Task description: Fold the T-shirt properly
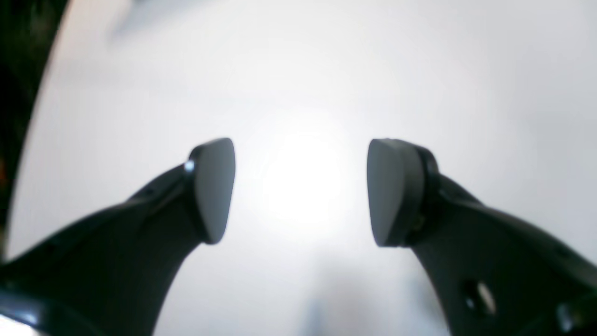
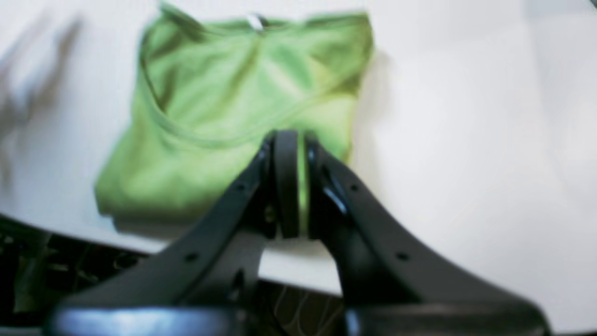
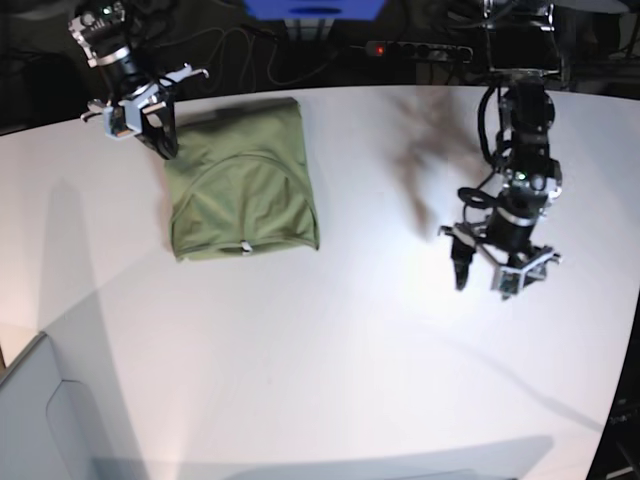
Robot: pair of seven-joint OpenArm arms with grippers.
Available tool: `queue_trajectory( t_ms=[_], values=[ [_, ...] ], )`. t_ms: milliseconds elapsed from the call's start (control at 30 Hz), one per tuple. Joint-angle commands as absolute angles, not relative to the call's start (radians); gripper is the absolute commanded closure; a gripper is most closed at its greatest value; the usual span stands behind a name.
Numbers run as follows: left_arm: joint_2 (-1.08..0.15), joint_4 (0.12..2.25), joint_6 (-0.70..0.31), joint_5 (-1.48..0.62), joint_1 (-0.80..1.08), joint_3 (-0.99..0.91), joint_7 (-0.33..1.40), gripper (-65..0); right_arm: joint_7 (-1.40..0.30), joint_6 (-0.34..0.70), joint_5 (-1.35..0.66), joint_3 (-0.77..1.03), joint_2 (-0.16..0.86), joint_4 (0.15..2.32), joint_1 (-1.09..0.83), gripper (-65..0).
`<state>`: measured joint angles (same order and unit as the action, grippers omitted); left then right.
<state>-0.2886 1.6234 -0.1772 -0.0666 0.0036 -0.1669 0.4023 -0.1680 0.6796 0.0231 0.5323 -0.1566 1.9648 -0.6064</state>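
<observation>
Table: a wide white table (image 3: 330,350) with a curved far edge; most of its top lies bare, above all the near half and the middle strip between the two arms.
T-shirt: the T-shirt (image 3: 242,180), olive green, lies folded into a compact rectangle in the far part of the table, on the base view's left; its far side runs close along the table's back edge, and a small white tag (image 3: 245,246) shows at its near edge.
Room around it: bare white surface on the shirt's near side and on the side toward the other arm; dark clutter and cables lie beyond the table's far edge.
Right arm: it reaches in over the far corner; the right gripper (image 2: 291,186) points down at the shirt's far corner.
Right fingers: pressed together, a thin green sliver showing between the pads; whether cloth is pinched there, I cannot tell.
Left arm: well apart from the shirt, bent down over bare table.
Left fingers: the left gripper (image 1: 301,191) is spread wide, holding nothing, only white table between its pads (image 1: 214,186).
</observation>
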Motion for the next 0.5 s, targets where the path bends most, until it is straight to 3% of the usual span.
queue_trajectory(
  t_ms=[0,267,467],
  values=[
    [-0.298,1.641,-0.177,-0.099,0.019,-0.2,0.383,-42.4,-0.16,0.698,0.002,0.529,-0.145,1.985,-0.593,0.0],
    [-0.295,1.678,-0.177,-0.245,0.209,-0.371,0.383,-42.4,-0.283,0.698,0.002,0.493,-0.09,1.962,-0.489,0.0],
    [-0.295,1.682,-0.177,-0.32,0.306,-0.424,0.383,-42.4,-0.277,0.698,0.002,0.496,-0.044,1.845,-0.444,0.0]
  ],
)
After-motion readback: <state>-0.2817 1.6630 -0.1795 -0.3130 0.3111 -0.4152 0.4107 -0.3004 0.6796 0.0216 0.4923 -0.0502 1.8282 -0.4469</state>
